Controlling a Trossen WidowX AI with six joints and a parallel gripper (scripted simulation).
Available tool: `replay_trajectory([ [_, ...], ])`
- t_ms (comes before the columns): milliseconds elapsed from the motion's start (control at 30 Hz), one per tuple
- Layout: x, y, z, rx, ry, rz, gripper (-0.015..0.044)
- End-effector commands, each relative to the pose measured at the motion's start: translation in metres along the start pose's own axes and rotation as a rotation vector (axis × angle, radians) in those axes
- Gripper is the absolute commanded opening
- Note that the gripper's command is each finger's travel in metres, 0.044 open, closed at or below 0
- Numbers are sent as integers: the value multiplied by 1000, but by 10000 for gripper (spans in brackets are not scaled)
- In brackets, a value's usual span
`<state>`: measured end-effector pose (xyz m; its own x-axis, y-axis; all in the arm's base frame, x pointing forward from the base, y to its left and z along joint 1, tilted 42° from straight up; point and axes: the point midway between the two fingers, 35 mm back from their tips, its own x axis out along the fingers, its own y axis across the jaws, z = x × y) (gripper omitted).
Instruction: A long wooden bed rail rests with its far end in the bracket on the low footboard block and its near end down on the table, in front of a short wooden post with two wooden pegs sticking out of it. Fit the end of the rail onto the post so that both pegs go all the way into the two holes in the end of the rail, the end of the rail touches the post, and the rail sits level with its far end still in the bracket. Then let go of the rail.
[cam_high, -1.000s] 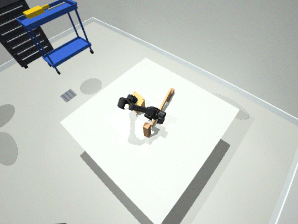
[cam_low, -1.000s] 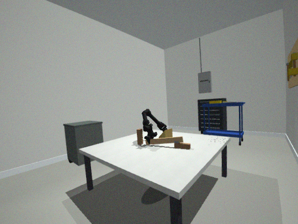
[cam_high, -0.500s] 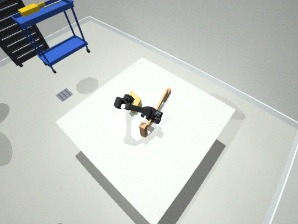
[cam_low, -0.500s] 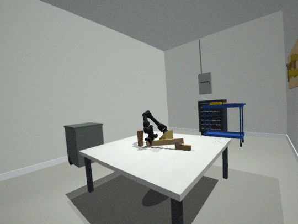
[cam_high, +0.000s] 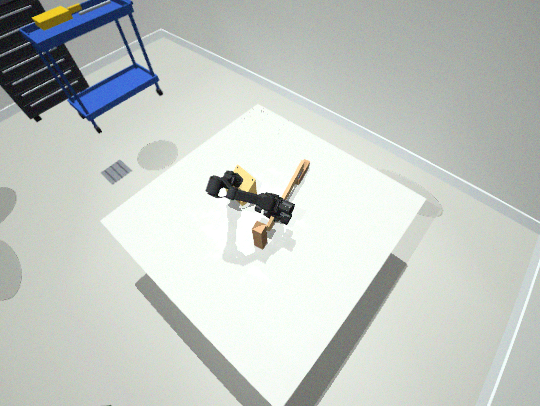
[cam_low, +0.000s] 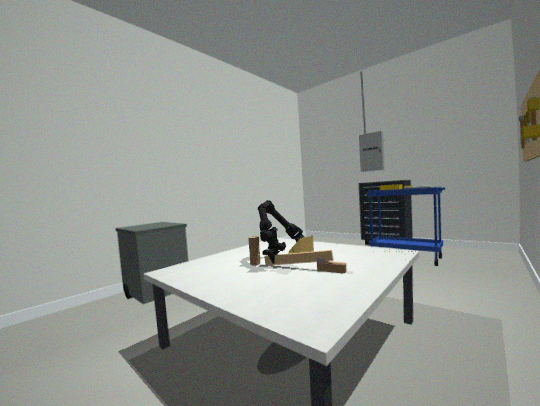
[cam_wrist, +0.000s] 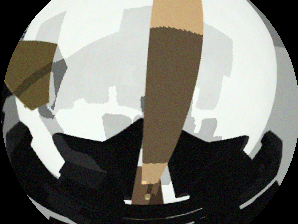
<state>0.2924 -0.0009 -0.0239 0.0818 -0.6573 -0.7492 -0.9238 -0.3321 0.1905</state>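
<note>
The long wooden rail (cam_high: 292, 188) (cam_low: 305, 257) (cam_wrist: 172, 75) slopes down from the footboard block (cam_high: 303, 173) (cam_low: 332, 266) to its low near end, at or close to the table. My gripper (cam_low: 270, 257) (cam_wrist: 152, 121) is shut on the rail close to that near end, pointing down. The wooden post (cam_high: 260, 236) (cam_low: 254, 251) (cam_wrist: 139, 192) stands upright just beyond the near end, with a small gap between them in the exterior view. A peg shows as a small light spot in the wrist view; the holes and the bracket's inside are hidden.
A yellow wedge-shaped block (cam_high: 247, 185) (cam_low: 304, 245) (cam_wrist: 32, 75) stands by the arm's base, to one side of the rail. The white table (cam_high: 250, 310) (cam_low: 280, 295) carries everything. A blue cart (cam_high: 117, 87) (cam_low: 407, 243) and a dark cabinet stand off the table.
</note>
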Motion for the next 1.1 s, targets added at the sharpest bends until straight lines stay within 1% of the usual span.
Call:
replay_trajectory([
  [0,-2,0,0,-2,4,0,0],
  [1067,-18,-2,0,-2,3,-1,0],
])
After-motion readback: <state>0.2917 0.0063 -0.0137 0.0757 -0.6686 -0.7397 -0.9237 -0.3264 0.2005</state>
